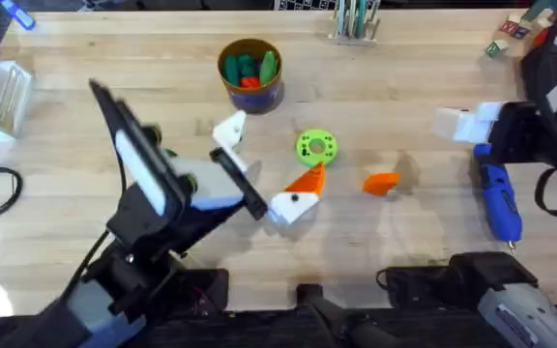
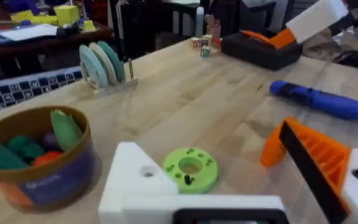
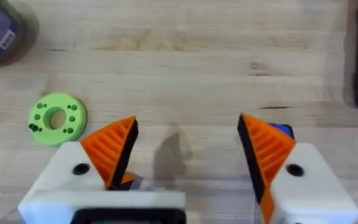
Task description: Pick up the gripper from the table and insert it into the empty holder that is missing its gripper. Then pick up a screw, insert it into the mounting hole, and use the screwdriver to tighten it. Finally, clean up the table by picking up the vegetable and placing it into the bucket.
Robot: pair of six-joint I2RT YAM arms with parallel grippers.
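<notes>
Both claws spread above the pale wooden table (image 1: 414, 58).

The left gripper (image 1: 274, 147) gapes: one side is a bare white blocky plastic holder (image 2: 135, 174) (no orange pad), the other an orange ribbed finger. The right gripper (image 3: 185, 124) is also spread. The small bare orange plastic wedge (image 1: 382, 183) lies between the left gripper and the blue cylindrical screwdriver (image 1: 499, 201).

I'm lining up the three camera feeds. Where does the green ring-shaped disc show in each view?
Overhead: green disc mid-table, below the bucket.
Left wrist: disc low in the middle, right of the bucket.
Right wrist: disc at left, bucket in the upper-left corner.
Shared landmark: the bucket.
</notes>
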